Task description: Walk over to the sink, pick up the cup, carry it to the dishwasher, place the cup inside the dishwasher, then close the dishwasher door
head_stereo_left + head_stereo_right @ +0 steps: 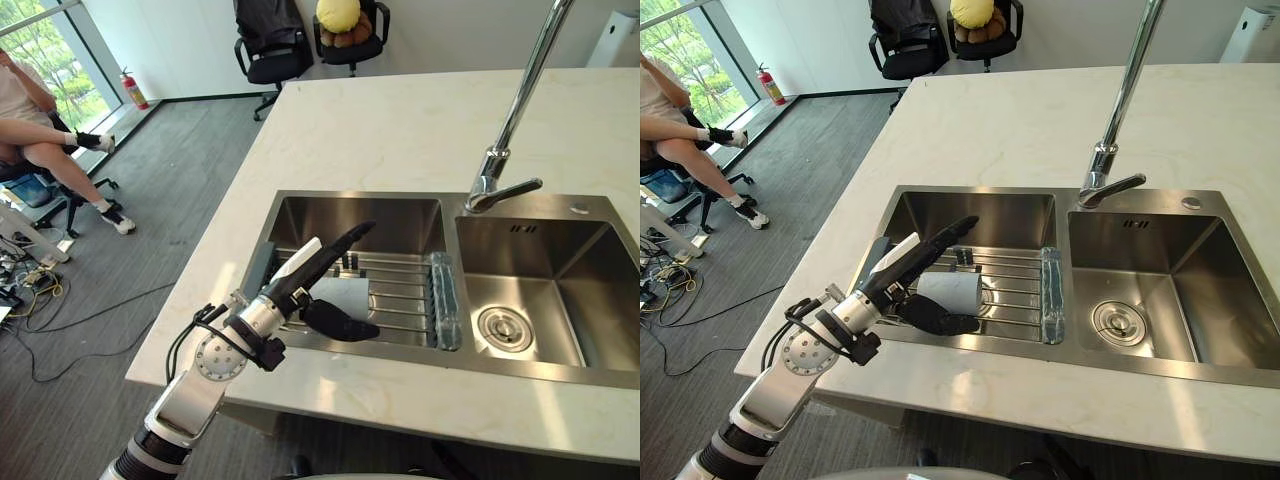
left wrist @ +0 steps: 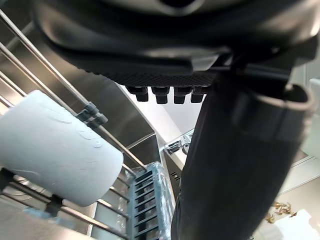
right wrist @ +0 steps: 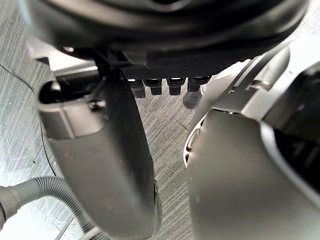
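Over the left basin of the sink (image 1: 352,198), low and centre in the head views, I have the left hand (image 1: 912,266) reaching in from the lower left. Its fingers are straight and spread away from the thumb, and it holds nothing. The cup (image 1: 951,289), pale and plain, lies on its side on the wire rack (image 1: 402,300) across that basin. It sits in the gap between the fingers above and the thumb in front. From the left wrist view I read the cup (image 2: 56,150) as apart from the hand, with rack and steel wall showing between them.

The right hand (image 3: 107,155) hangs low over grey carpet, relaxed and holding nothing. The tap (image 1: 512,120) stands at the upper right, well clear of my reach. A seated person (image 1: 40,130) is at the far left edge, off the worktop (image 1: 400,120).

I judge this as the pick-up step: I am at the sink and the grasp is not yet made, so carrying, loading and shutting the door all remain. Next I would ease the hand further down and forward until the cup's body sits deep against the palm, then curl fingers and thumb round it. Lying on rods, the cup may roll away if nudged, so I want both sides closing together before I lift
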Robot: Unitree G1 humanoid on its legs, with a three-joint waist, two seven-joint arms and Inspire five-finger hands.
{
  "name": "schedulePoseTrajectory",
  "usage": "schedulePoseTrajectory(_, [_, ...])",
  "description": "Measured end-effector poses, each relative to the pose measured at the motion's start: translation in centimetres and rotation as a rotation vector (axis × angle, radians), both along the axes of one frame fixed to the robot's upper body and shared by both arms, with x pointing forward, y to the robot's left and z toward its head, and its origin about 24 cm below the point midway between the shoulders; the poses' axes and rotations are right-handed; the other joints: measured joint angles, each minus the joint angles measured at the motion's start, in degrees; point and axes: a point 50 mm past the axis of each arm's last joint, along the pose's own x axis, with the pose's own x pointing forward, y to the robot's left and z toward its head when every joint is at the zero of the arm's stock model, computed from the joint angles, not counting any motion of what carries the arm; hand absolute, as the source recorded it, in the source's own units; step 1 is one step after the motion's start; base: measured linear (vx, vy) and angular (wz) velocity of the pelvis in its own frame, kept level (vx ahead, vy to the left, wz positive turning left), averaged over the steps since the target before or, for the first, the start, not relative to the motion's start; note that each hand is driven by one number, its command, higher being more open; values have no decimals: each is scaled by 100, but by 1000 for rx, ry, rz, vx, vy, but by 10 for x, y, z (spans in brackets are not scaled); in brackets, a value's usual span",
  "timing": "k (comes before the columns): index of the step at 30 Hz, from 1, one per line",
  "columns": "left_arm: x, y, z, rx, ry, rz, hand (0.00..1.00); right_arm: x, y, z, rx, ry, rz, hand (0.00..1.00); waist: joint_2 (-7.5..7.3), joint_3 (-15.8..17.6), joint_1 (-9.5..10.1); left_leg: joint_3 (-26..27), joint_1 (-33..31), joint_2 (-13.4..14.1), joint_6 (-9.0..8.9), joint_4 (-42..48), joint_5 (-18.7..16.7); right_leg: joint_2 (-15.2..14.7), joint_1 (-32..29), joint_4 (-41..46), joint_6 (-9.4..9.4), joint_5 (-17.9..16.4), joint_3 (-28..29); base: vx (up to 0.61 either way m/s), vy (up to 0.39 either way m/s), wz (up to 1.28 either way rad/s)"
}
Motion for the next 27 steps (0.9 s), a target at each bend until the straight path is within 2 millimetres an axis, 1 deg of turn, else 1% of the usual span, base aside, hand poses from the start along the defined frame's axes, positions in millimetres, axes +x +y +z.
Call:
schedulePoseTrajectory(6, [6, 17, 0, 129, -14, 46, 100, 2, -1, 0, 2, -4, 2, 100, -2, -89, 12, -20, -12, -6, 3, 0, -2, 8, 27, -29, 4, 19, -33, 0, -2, 1])
schedulePoseTrajectory(8, [10, 27, -7, 183, 8, 74, 100, 3, -2, 1, 1, -9, 5, 100, -3, -92, 11, -29, 5, -5, 3, 0, -2, 11, 52, -32, 3, 20, -44, -6, -3, 2])
schedulePoseTrajectory(10, [14, 40, -16, 249, 46, 110, 100, 5, -4, 1, -4, -14, 8, 100, -7, -94, 21, -38, 5, -6, 4, 0, -2, 11, 57, -38, -4, 25, -54, -39, 1, 2])
schedulePoseTrajectory(12, [15, 47, -20, 277, 63, 124, 100, 4, -5, 1, -4, -12, 8, 100, -32, -101, 38, -47, 3, -6, 4, -1, -2, 10, 63, -70, -5, 29, -64, -38, 3, 2])
schedulePoseTrajectory(16, [16, 50, -19, 292, 71, 118, 100, 5, -5, 1, -3, -11, 9, 100, -92, -135, 33, -52, 3, -10, 5, -2, -3, 11, 84, -115, -3, 39, -74, -9, 0, 0])
schedulePoseTrajectory(21, [21, 55, -17, 303, 81, 132, 100, 4, -6, 2, -4, -10, 8, 100, -93, -135, 22, -51, 6, -10, 5, -3, -3, 19, 110, -148, -7, 73, -76, 0, 0, 0])
schedulePoseTrajectory(23, [28, 60, -16, 317, 80, 157, 100, 4, -6, 2, -3, -10, 8, 100, -94, -135, 23, -46, 14, -11, 5, -3, -2, 24, 140, -204, -7, 108, -75, 0, 0, 0])
schedulePoseTrajectory(27, [33, 65, -14, 323, 81, 172, 100, 4, -6, 2, -3, -9, 8, 100, -97, -133, 21, -32, 19, -9, 4, -3, -3, 26, 147, -226, -9, 121, -61, -16, -2, -1])
